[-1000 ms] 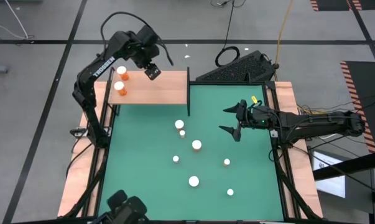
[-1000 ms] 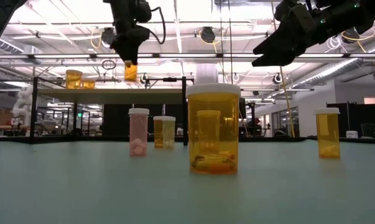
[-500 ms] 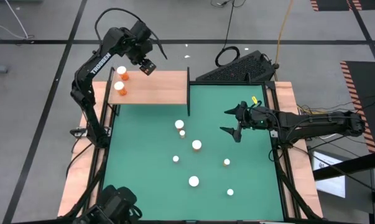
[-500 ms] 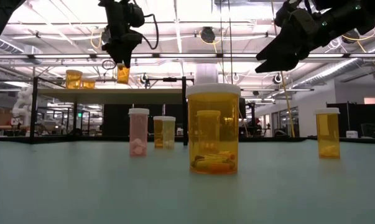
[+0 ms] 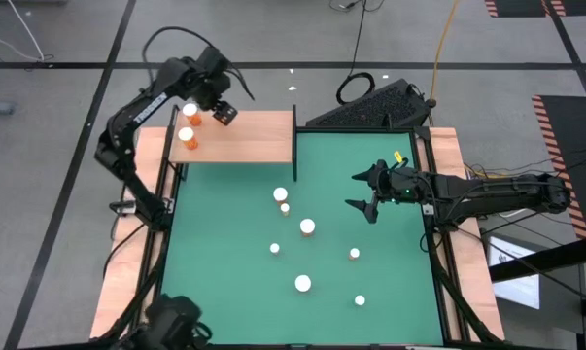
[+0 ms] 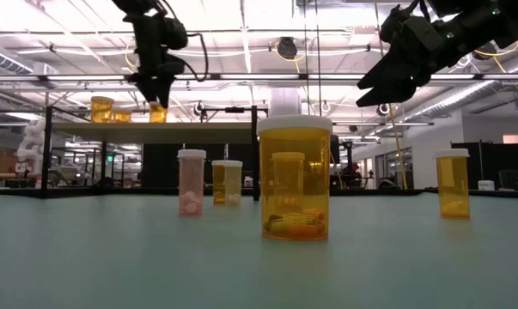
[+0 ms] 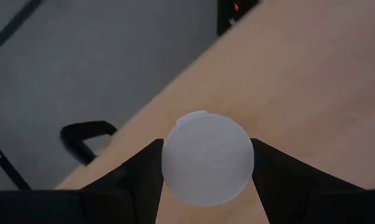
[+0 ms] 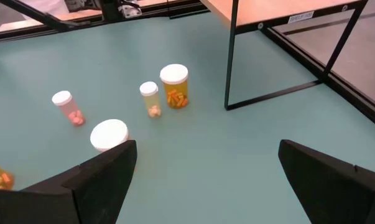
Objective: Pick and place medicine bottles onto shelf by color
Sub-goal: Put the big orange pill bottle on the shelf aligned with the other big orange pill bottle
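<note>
The left gripper [image 5: 222, 113], its fingers clamped on a white-capped orange plastic bottle [image 6: 158, 112], has carried it lower and leftward toward the two shelved bottles.

You see translucent glossy orange plastic bottles [image 6: 294, 180] with smooth matt white caps [image 7: 208, 157]; shelf [image 5: 244, 136] of pale matt wood on thin black metal posts [image 8: 231, 59]; matt green mat [image 5: 370, 282].

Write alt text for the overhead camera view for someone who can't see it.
The left gripper holds an orange bottle over the wooden shelf, beside two orange bottles already there. The right gripper hovers open over the green mat, where seven bottles stand.
</note>
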`<state>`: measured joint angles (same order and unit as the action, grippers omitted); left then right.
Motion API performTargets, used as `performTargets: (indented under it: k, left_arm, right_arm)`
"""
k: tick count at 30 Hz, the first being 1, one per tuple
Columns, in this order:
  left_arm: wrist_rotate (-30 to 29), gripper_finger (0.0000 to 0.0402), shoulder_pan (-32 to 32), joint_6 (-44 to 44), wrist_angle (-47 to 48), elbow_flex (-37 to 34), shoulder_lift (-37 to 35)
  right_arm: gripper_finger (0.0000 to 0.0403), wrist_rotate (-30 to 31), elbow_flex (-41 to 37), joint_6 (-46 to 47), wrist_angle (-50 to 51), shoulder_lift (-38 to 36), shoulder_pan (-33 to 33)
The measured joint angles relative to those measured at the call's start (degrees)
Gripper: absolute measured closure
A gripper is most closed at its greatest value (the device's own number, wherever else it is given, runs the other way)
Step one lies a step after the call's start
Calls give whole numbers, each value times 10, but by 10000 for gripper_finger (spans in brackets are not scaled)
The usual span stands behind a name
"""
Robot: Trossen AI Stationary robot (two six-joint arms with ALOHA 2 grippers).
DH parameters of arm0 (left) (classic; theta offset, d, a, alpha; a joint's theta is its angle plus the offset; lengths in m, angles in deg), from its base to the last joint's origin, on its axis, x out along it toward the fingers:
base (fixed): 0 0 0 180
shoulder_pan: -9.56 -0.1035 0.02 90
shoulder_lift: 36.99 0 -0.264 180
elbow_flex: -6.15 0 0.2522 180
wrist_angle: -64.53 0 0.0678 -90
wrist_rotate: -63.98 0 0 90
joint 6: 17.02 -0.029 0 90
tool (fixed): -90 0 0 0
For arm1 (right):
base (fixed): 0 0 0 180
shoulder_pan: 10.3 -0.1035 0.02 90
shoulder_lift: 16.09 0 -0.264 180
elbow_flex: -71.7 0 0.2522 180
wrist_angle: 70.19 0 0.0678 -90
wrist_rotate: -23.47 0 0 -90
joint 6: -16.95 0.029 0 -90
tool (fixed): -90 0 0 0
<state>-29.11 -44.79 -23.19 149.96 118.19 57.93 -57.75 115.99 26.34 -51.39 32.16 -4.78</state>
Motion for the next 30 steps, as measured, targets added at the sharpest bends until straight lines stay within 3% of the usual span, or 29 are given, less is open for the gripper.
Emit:
performTargets:
  k: [9, 19, 30]
  left_arm:
    - [40, 187, -50, 1, -17, -45, -64]
    - [56, 187, -57, -20, -51, -102, -65]
    - [56, 174, -60, -48, -57, -108, -65]
  right_arm:
    - [14, 0, 0, -18, -28, 0, 0]
    - [14, 0, 0, -56, -80, 0, 0]
    - [14, 1, 0, -71, -87, 0, 0]
